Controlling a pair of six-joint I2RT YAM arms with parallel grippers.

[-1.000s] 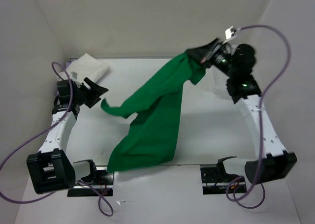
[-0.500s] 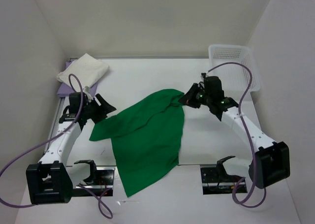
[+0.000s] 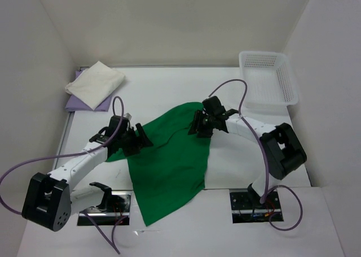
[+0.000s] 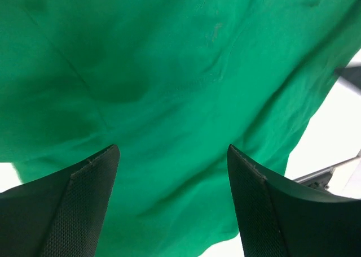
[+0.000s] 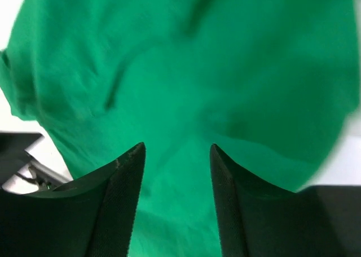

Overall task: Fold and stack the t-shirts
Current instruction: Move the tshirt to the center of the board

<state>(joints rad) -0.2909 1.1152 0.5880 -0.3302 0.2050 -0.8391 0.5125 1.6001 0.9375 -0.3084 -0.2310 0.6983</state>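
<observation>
Green t-shirt lies spread across the middle of the bench, looks laid out ready for folding. Cream t-shirt sits folded on the lavender t-shirt back left, I'd guess that's the stack. Left pincer is at the green one's left edge, right pincer at its far right corner.

Left wrist cam: pincer wide, holding nothing, just green cloth underneath.

Right wrist cam: pincer spread too, empty, over the cloth.
</observation>
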